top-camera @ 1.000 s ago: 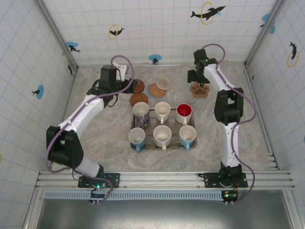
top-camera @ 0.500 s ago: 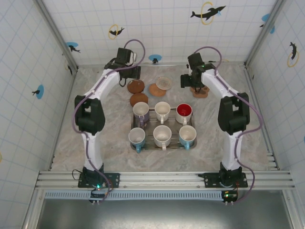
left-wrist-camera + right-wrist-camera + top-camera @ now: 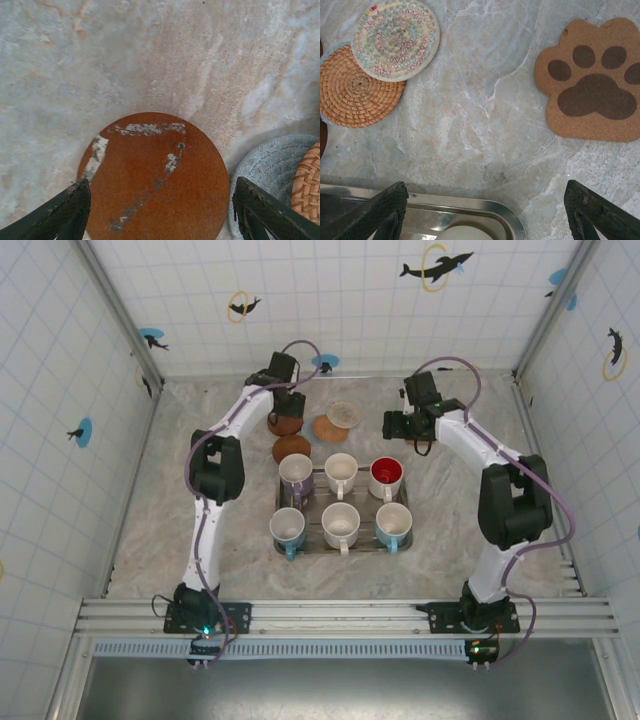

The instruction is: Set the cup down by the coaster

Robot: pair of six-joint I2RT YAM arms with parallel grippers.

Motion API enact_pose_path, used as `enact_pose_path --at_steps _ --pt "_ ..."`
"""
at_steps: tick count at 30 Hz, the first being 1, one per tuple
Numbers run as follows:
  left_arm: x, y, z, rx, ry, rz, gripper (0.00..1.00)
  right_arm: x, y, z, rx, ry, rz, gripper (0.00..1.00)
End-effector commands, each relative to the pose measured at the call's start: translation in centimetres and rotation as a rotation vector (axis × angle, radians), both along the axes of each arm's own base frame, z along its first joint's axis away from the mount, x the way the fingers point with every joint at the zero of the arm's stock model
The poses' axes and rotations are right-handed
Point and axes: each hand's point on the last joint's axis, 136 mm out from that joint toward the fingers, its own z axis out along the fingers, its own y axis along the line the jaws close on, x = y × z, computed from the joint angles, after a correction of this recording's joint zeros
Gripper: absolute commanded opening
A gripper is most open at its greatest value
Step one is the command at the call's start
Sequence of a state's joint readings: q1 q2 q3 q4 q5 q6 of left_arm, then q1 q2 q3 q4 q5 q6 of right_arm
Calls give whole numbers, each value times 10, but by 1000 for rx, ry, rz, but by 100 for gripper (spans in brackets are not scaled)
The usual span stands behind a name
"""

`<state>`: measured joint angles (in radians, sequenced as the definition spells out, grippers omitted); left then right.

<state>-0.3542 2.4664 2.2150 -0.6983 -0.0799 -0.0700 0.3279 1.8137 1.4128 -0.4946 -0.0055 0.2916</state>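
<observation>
You have no cup in hand yet: all six cups sit in the tray at the centre of the table. Both claws gape wide and empty. Your left gripper is over the brown coaster near the far edge, and your right gripper is above the tray's far rim. Next, lower onto a cup's rim.

Brown coaster between open gripper fingers

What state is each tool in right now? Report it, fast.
Left tool: open, empty, over the round brown coaster.
Right tool: open, empty.
</observation>
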Motion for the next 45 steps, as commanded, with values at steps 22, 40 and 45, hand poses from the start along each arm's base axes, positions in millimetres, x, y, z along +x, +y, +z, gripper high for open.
enact_pose_path --at_steps 22,40,45 --pt "21 -4 -50 28 -31 140 75 -21 -10 16 66 -66 -39 84" --pt "-6 37 -65 176 55 186 75 -19 -6 17 87 -66 -40 84" --pt "-12 50 -64 195 74 193 75 -19 -5 21 90 -70 -38 84"
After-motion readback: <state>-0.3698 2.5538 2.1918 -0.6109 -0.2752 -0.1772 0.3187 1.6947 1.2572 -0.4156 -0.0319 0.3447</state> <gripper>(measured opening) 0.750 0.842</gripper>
